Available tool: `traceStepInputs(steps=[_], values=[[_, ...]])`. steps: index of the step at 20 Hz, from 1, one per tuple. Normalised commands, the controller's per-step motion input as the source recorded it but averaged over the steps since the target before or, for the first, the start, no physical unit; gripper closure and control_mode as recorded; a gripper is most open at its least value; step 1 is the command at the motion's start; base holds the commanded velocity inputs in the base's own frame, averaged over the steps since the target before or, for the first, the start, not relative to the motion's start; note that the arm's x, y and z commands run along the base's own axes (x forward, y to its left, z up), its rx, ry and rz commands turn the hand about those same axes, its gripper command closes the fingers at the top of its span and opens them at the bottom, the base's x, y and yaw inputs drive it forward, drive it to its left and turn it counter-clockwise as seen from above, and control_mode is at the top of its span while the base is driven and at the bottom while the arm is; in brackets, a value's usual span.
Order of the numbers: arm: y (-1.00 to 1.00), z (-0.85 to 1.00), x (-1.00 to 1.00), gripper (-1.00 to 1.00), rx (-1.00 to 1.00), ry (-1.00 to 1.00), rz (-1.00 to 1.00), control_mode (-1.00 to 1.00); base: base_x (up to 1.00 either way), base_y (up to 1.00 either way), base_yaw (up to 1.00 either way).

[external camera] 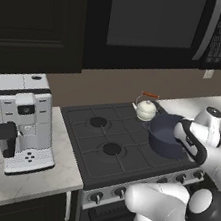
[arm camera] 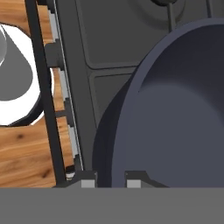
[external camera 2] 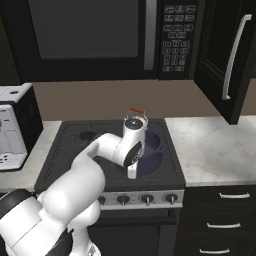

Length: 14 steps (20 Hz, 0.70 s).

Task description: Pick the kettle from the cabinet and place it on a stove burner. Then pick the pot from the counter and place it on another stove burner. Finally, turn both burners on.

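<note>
While the arm point(external camera 2: 120, 150) hides its near rim, the pot point(external camera: 165, 136) sits on the stove point(external camera: 101, 146).

— What sort of place is this?
— A home kitchen. A black stove point(external camera: 117, 144) with grated burners point(external camera: 112, 148) and front knobs point(external camera 2: 147, 199) sits under a microwave point(external camera 2: 105, 35) with a keypad.
— Anything else?
— A marbled tabletop point(external camera 2: 215, 145), dark drawers point(external camera 2: 222, 225), a tall black cabinet point(external camera 2: 227, 55), a coffee machine point(external camera: 23, 121), plus a kettle point(external camera: 146, 108) and pot point(external camera: 165, 136) on the stove.
</note>
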Motion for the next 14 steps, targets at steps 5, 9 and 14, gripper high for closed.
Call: traceStepInputs(steps=[5, 9, 14], values=[[-0.05, -0.12, 0.13, 1.0, 0.0, 0.0, 0.0, -1.0, 0.0, 0.0, 0.0], [-0.03, -0.11, 0.14, 1.0, 0.0, 0.0, 0.0, -1.0, 0.0, 0.0, 0.0], [0.0, -0.11, 0.18, 1.0, 0.0, 0.0, 0.0, -1.0, 0.0, 0.0, 0.0]])
